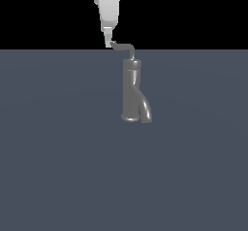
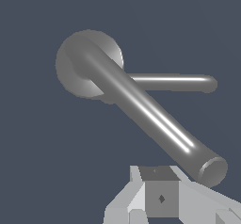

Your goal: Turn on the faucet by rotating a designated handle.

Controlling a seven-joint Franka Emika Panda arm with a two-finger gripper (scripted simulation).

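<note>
The end effector (image 1: 108,44), its opening impossible to judge, sits at the handle (image 1: 122,46) tip above the unmarked grey faucet (image 1: 131,91) on the tabletop (image 1: 58,152).

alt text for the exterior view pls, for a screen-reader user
A white gripper reaches down from the top edge to the tip of a thin bent handle atop an upright grey faucet. The faucet stands alone on a flat slate-blue floor against a black background, its short curved spout branching off around the middle of the body, toward the exterior view's right.
</note>
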